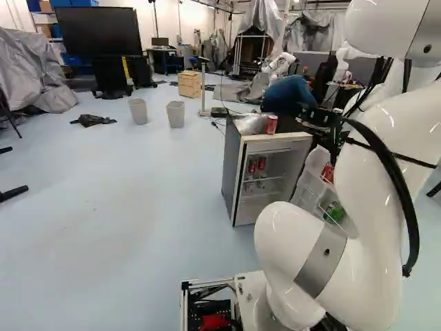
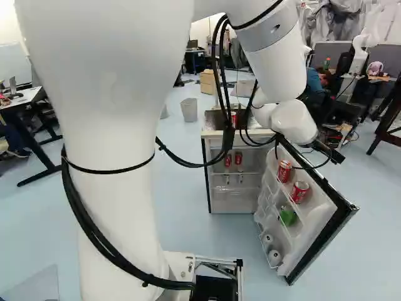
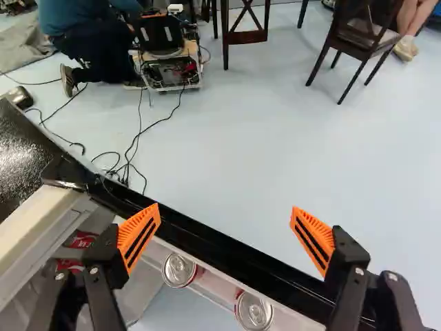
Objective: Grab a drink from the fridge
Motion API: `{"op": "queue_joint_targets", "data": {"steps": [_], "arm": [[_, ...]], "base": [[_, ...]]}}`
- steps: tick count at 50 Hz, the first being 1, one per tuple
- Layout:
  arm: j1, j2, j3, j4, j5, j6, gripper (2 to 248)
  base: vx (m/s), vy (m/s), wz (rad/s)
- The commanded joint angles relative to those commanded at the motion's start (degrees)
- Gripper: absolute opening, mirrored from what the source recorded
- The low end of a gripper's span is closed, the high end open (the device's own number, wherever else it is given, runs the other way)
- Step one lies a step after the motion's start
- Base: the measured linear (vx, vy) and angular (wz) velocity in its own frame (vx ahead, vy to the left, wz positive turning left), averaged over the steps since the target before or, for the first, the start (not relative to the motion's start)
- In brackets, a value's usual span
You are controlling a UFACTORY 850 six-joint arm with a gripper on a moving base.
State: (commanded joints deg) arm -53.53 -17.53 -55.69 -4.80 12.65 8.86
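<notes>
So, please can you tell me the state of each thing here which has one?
Gripper, open, holding nothing
Fridge door, wide open
Can on fridge top, upright
Two cans inside fridge, upright
Two red door cans, upright
Green item in door, cannot tell
Two bins, upright
Large screen, dark

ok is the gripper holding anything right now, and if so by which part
Nothing is held: the gripper is open, by the upper edge of the open fridge door, with no can between its fingers.
</notes>
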Motion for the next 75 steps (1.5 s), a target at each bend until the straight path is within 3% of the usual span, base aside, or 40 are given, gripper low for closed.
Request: {"op": "queue_joint_targets", "data": {"steps": [16,34,75], "arm": [[-0.96,-1.80,-4.45,6.77,-5.96,0.00,247],[-1.22,-4.39,-10.29,13.35,-16.02,0.00,247],[-3.35,-9.43,-22.14,20.75,-40.76,0.00,247]], "base": [[0.000,0.000,0.000],[0.000,0.000,0.000],[0.000,0.000,0.000]]}}
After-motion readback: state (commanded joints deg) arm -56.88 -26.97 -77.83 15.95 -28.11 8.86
